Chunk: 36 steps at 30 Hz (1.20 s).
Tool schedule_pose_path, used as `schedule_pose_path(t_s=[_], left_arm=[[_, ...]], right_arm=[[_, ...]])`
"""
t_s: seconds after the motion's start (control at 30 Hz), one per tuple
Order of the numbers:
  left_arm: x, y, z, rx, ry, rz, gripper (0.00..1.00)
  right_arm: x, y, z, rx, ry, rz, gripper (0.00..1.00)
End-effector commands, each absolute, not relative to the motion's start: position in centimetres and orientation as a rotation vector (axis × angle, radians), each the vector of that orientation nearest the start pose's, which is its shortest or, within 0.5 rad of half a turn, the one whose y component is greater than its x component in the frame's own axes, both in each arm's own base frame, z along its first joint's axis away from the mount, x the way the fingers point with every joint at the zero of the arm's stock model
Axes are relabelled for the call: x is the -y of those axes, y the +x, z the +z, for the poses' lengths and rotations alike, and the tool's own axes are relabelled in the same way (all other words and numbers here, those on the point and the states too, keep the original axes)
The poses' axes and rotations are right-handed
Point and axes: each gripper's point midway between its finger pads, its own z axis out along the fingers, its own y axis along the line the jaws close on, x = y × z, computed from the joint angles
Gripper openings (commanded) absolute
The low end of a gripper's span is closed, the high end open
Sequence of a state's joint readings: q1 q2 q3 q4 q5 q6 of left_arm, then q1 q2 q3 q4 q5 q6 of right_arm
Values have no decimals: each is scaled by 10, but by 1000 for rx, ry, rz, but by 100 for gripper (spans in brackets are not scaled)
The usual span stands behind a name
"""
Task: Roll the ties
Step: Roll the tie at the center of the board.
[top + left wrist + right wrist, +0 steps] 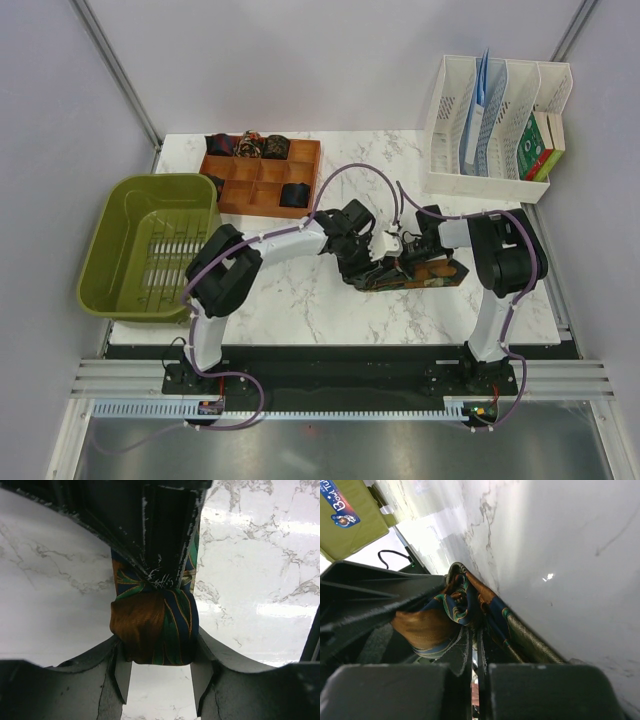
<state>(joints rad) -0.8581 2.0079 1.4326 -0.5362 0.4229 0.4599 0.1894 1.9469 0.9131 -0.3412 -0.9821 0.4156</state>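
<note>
A tie patterned in brown, navy and green lies mid-table, partly wound into a small roll. In the left wrist view the roll sits squeezed between my left gripper's fingers. My right gripper is shut, its fingertips against the outside of the roll, on the tie's tail. The unrolled tail runs along the marble. In the top view the left gripper and the right gripper meet at the roll. Several rolled ties sit in a wooden tray.
An olive green basket stands at the table's left edge. A white file rack with papers and a green-red box stands at the back right. Purple cables loop above both arms.
</note>
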Motion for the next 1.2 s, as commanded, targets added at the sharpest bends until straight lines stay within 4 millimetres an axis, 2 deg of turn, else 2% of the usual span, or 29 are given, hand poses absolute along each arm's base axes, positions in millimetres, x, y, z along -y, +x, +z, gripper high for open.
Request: schedule_pose_path(t_s=[0.0,0.07,0.17,0.2,0.23,0.33,0.4,0.57,0.63,0.7,0.83,0.97,1.07,1.17], left_arm=[[411,227,28,-1810,1936,-752,52],[400,222,18,-1822,1976,-731,50],[389,218,15,-1838,1974,-719,51],[388,220,25,-1817,1950,-734,55],[380,216,19,-1829,1954,-735,59],[372,217,22,-1803,1943,-723,66],[366,221,21,-1810,1928,-700,71],[365,241,37,-1792,1828,-629,78],[364,246,36,-1800,1800,-593,78],[363,261,34,-1824,1743,-520,77],[357,275,27,-1873,1683,-464,74],[348,284,42,-1894,1603,-526,79],[345,282,54,-1858,1605,-584,82],[349,276,63,-1795,1648,-626,81]], right_arm=[[-206,248,-30,-2970,113,1257,1],[-209,247,-29,-2968,98,1265,0],[-207,247,-30,-2962,89,1256,0],[-206,244,-33,-2974,91,1245,0],[-205,243,-35,-2978,84,1239,0],[-201,240,-41,-2994,78,1207,0],[-200,241,-45,-2996,69,1190,0],[-202,247,-51,-2981,91,1180,0],[-203,251,-52,-2966,99,1174,0],[-205,261,-53,-2936,98,1166,0],[-210,279,-47,-2880,25,1156,0],[-212,288,-30,-2824,-37,1133,0],[-219,283,-18,-2808,-58,1155,0],[-223,275,-16,-2820,-53,1160,0]])
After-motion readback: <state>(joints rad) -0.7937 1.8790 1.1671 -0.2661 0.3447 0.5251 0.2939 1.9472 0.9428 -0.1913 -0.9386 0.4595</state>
